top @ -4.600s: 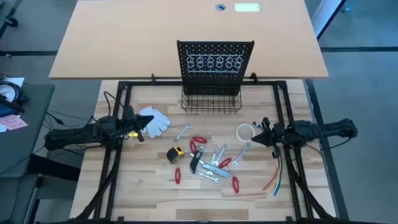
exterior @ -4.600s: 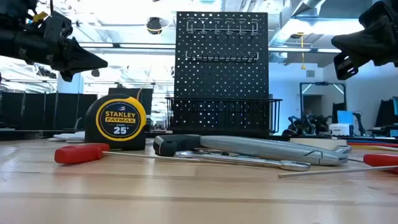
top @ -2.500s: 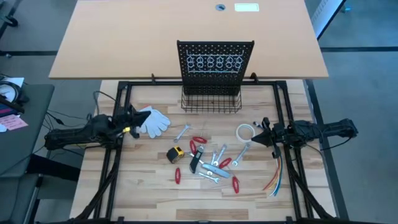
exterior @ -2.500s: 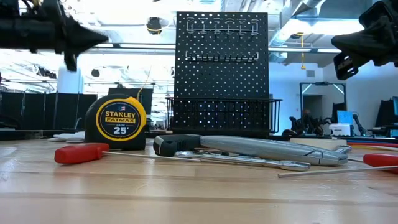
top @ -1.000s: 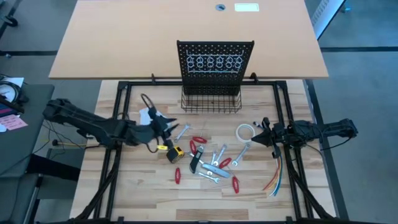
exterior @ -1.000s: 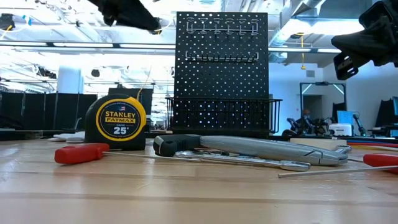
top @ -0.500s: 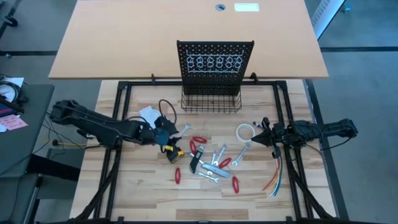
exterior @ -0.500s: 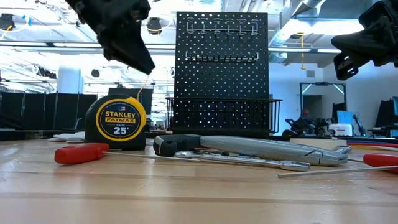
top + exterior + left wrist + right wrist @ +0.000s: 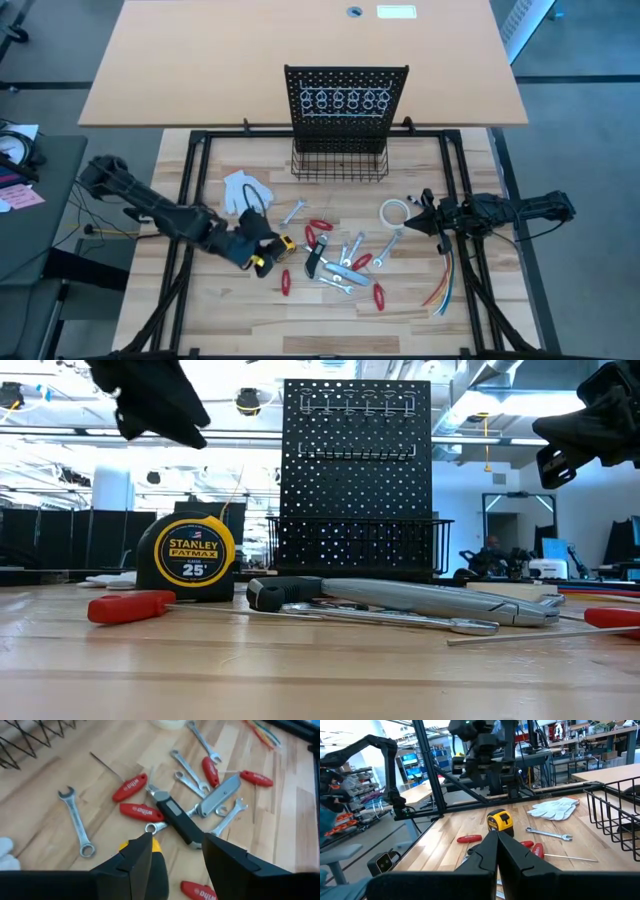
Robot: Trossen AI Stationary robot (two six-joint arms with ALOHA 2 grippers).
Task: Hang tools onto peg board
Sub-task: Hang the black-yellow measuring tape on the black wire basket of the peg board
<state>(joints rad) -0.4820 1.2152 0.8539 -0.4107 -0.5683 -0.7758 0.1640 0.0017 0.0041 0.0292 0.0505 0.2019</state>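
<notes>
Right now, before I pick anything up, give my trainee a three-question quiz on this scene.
1. True or false: a tool already hangs on the peg board.
2. Which gripper is above the tool pile: A) left gripper B) right gripper?
3. Fill in: the white glove lies beside a lone silver ____.

Key: 1 false, the hooks are bare. 2 A, its fingers open near the yellow tape measure; the right gripper waits shut by the white tape roll. 3 wrench.
</notes>
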